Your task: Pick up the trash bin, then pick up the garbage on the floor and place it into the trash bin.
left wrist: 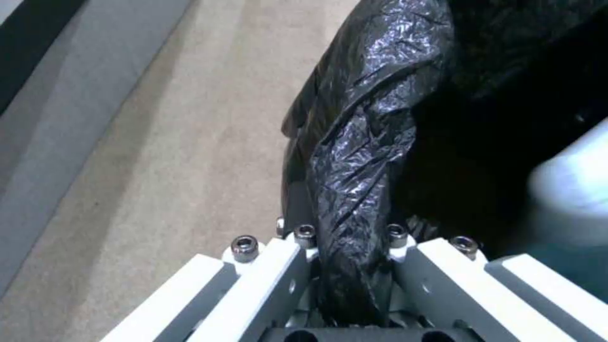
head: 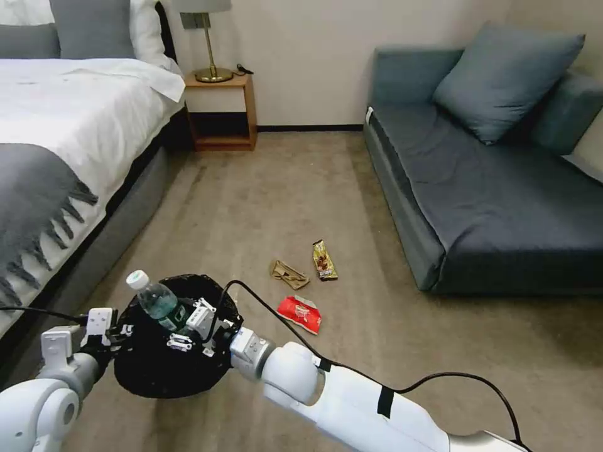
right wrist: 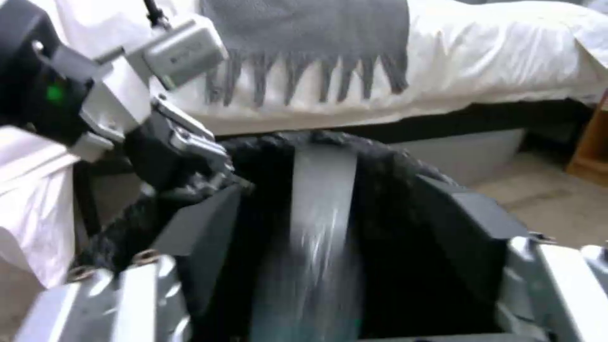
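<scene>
The trash bin [head: 164, 370], lined with a crinkly black bag, hangs above the carpet. My left gripper [head: 120, 331] is shut on its rim, and the left wrist view shows the left gripper [left wrist: 349, 237] pinching the black bag [left wrist: 374, 109]. My right gripper [head: 186, 329] hovers over the bin's mouth, open. The clear bottle [head: 155, 299] with the white cap tilts in the mouth. In the right wrist view the bottle [right wrist: 320, 209] is a blurred streak, free between the wide-spread fingers [right wrist: 203, 223]. The red-white snack bag [head: 300, 313], tan wrapper [head: 289, 274] and gold-brown candy wrapper [head: 325, 260] lie on the carpet.
A bed [head: 69, 144] with a fringed grey throw runs along the left. A blue-grey sofa [head: 496, 188] stands at the right, and a wooden nightstand [head: 221, 107] with a lamp stands by the far wall. Open carpet lies between bed and sofa.
</scene>
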Tool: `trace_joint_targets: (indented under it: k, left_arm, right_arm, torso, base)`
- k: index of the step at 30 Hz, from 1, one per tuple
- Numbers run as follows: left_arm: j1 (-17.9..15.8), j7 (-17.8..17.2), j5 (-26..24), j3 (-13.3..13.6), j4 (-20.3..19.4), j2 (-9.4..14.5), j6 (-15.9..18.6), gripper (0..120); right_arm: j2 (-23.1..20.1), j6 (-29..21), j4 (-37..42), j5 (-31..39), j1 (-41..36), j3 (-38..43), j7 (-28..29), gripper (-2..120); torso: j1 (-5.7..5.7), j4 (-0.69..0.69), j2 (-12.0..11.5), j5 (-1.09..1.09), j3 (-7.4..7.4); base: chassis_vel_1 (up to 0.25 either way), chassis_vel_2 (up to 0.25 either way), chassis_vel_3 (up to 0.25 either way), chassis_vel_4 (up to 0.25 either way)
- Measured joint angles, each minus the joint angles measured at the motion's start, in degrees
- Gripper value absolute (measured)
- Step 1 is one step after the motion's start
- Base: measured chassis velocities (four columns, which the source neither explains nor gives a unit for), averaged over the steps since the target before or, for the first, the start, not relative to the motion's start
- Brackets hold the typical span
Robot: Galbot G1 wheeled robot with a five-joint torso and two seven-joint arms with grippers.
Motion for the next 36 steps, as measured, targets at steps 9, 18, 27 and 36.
trace_joint_targets:
  k: [9, 18, 27, 36]
  left_arm:
    - [-0.44, -0.05, -0.04, -0.05, 0.19, -0.21, 0.00, 3]
    - [-1.04, -0.09, -0.69, -2.41, 1.87, -0.01, 0.00, 3]
    - [-0.55, -0.08, -1.33, -3.53, 2.89, -0.44, 0.01, 3]
    - [-0.20, -0.03, -1.38, -3.68, 2.65, -0.89, 0.01, 3]
  right_arm:
    - [-3.60, 1.22, 5.09, -0.66, -4.99, 8.04, -1.46, 99]
    - [-11.90, 11.87, 12.62, -4.53, -21.47, 27.82, -4.41, 100]
    - [-9.89, 17.48, 12.83, -9.39, -35.42, 39.83, -5.47, 100]
    - [-9.14, 19.31, 10.61, -10.97, -38.01, 41.87, -6.78, 100]
  torso:
    - [0.00, 0.01, 0.00, 0.01, 0.00]
    - [0.00, -0.01, 0.00, 0.02, 0.00]
    - [0.00, 0.00, 0.00, 0.02, -0.01]
    - [-0.01, 0.01, 0.00, 0.01, -0.01]
  base:
    - [0.000, 0.000, 0.000, 0.000]
    - [0.000, 0.000, 0.000, 0.000]
    - [0.000, 0.000, 0.000, 0.000]
    - [-0.030, 0.021, 0.029, -0.023]
